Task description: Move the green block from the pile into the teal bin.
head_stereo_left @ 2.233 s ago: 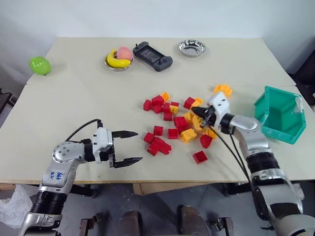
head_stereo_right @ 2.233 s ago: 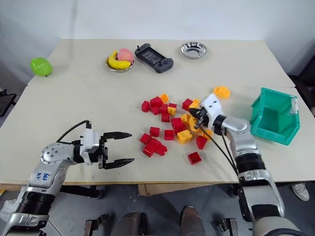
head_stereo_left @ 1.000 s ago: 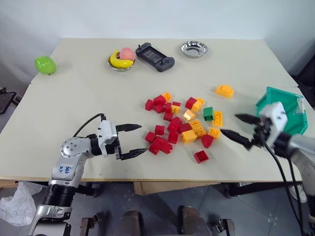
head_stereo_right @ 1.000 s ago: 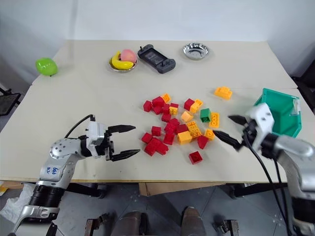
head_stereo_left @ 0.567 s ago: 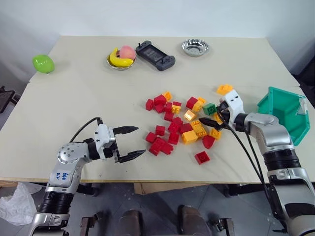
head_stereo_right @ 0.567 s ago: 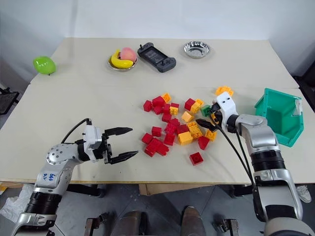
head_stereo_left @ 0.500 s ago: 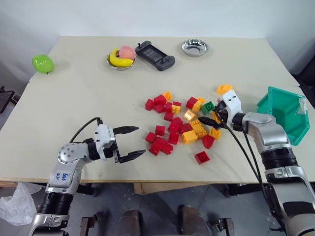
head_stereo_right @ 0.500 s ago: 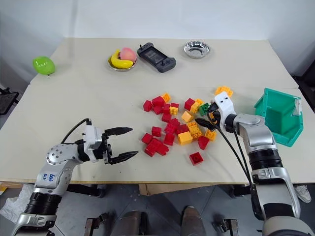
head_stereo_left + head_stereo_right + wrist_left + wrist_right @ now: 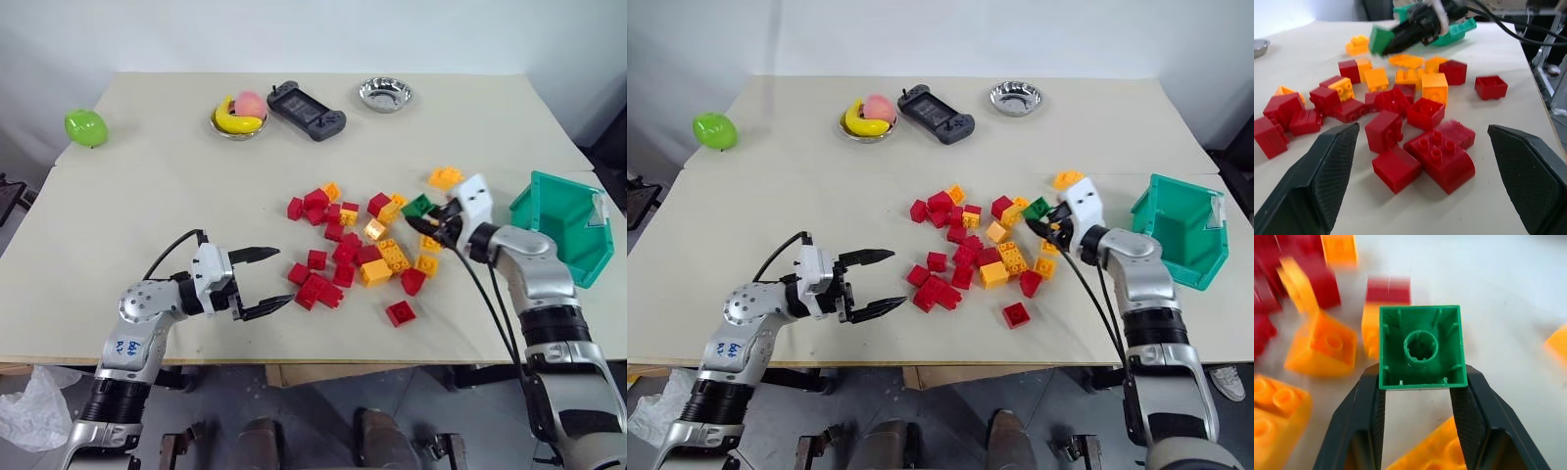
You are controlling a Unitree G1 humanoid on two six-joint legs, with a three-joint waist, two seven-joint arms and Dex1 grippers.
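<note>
1. The right gripper [image 9: 1418, 387] had the green block [image 9: 1422, 346] pinched between its two black fingers, hollow underside facing the wrist camera.
2. In the head views the green block [image 9: 419, 206] sat at the tips of that gripper, at the right edge of the pile [image 9: 353, 250], apparently lifted slightly off the table [image 9: 176, 166].
3. The teal bin [image 9: 566, 225] stood at the right edge of the table, to the right of the right gripper and apart from it, its cut-down front turned toward the bricks.
4. The left gripper [image 9: 257, 280] was over the near left part of the table with its fingers spread wide and nothing between them, pointing toward the nearest red bricks [image 9: 1422, 147] but not touching them.
5. A lone orange brick [image 9: 443, 177] lay just far of the right gripper, and a single red brick [image 9: 399, 312] lay near of the pile.
6. Along the far side were a metal bowl [image 9: 383, 94], a game controller [image 9: 305, 110], and a dish of fruit [image 9: 238, 115].
7. A lime-green fruit [image 9: 85, 127] rested at the far left edge.
</note>
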